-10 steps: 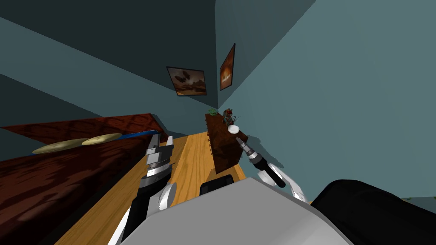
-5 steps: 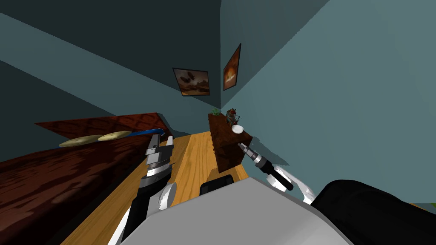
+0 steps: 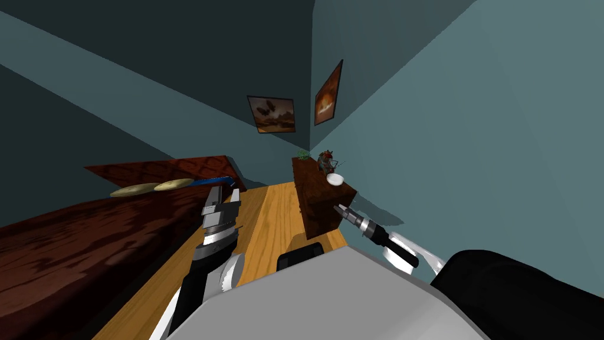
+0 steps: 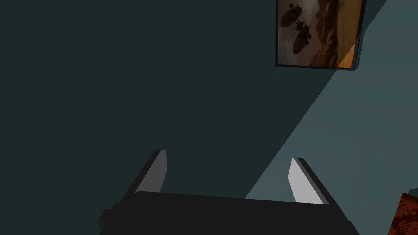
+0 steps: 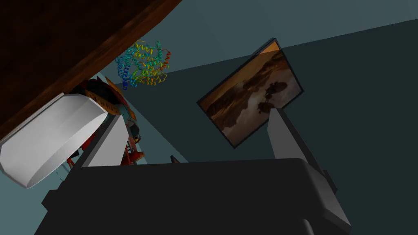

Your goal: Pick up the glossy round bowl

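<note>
A small white round bowl sits near the front end of a dark wooden cabinet top by the right wall. My right gripper hovers open just short of the cabinet's near end, below and in front of the bowl. In the right wrist view the bowl lies beside one of the fingers, outside the gap, with the right gripper holding nothing. My left gripper is raised over the floor to the left, and the left gripper stands open and empty.
Behind the bowl stand a red and dark figure and a small green plant. A long dark red bed with two flat yellowish pillows runs along my left. Wooden floor lies between bed and cabinet.
My head view has swung, shifting the room rightward. The right gripper has drawn back and down from the bowl; it was almost touching it a second ago. The left arm has not moved.
</note>
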### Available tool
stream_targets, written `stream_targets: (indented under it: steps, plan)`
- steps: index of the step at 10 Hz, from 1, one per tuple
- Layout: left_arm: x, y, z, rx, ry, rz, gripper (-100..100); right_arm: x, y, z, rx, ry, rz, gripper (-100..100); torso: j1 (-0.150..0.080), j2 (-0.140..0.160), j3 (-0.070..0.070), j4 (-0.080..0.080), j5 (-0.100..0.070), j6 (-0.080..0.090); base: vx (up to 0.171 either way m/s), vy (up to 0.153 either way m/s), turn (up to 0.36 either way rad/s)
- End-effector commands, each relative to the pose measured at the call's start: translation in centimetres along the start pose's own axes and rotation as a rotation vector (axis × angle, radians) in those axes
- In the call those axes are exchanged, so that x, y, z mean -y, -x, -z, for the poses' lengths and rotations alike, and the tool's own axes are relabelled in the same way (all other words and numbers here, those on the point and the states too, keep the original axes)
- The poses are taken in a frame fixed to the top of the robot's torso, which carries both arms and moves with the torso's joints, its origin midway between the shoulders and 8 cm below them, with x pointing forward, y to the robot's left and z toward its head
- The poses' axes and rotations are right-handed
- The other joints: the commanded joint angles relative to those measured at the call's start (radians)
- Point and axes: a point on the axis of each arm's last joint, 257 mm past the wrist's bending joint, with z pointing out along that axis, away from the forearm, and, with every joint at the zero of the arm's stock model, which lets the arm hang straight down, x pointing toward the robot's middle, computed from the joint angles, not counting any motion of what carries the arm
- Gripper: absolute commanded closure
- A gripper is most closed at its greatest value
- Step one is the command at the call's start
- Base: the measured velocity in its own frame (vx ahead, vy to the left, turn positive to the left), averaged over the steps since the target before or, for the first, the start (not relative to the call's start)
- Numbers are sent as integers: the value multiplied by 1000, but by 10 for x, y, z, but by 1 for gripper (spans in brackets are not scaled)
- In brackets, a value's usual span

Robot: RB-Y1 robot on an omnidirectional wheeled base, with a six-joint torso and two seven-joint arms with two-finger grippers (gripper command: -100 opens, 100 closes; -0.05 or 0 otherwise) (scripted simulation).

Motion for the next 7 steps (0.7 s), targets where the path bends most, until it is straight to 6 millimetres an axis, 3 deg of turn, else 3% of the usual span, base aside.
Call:
stream_targets:
  steps: [1,4,7]
  plan:
    - [0,0,0,0,0,0,0,22,-14,17,-74,-35,49,-100,0,0,0,0,0,0,13,89,114]
    - [0,0,0,0,0,0,0,52,-23,40,-169,-78,115,-100,0,-1,0,0,0,0,18,82,76]
    - [0,0,0,0,0,0,0,90,-36,77,-303,-132,204,-100,-1,-1,-1,0,0,0,35,75,112]
